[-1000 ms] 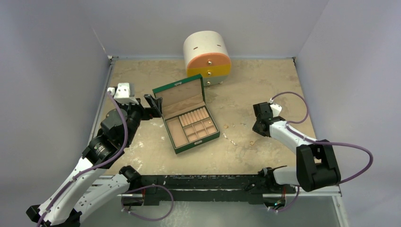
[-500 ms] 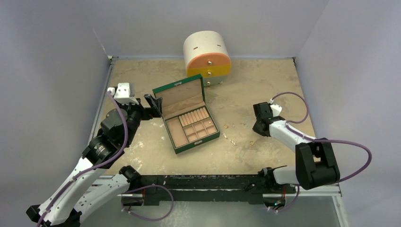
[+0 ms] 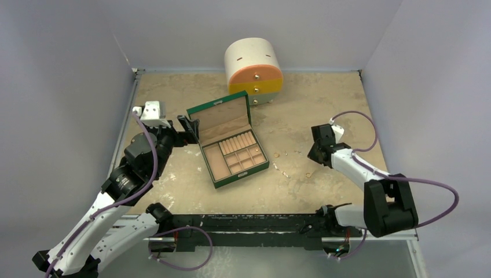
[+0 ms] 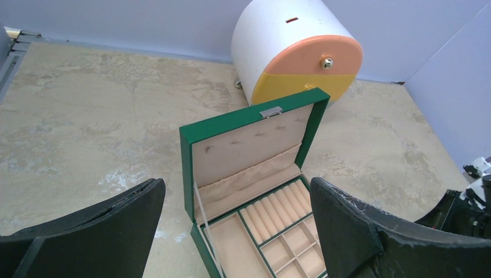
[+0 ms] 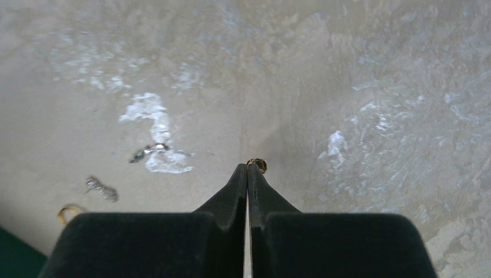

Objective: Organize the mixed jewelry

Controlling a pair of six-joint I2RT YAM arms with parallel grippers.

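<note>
Step in hand, as I read it: a later pick, with one piece sorted already.

- The box [image 3: 243, 175] stands open left of centre with its lid up. One small gold piece is visible in its tan compartments.
- The left gripper [image 4: 231, 231] is spread wide just beside the lid's left edge and holds nothing.
- The right gripper [image 5: 248, 168] is low over the table to the right of the box, closed to a seam. A tiny gold piece [image 5: 257, 164] sits at its very tips and looks nipped. Whether it is off the table, I cannot tell.
- Other jewelry lies loose between the box and the right gripper: a chain [image 5: 149, 152], a silvery bit [image 5: 101, 188], and a ring [image 5: 68, 212] nearest the box.

Next move, in my judgement: lift straight up, carry left over the box and release above one small compartment. The hold is at the extreme tip, so the piece could slip.

Room: pale lilac-grey walls [image 3: 69, 46] on three sides. The table [image 3: 324, 104] is tan and mottled, and its whitish scuffs half hide the chain. A drawer unit [image 3: 253, 66] stands at the back, apart from the box.
</note>
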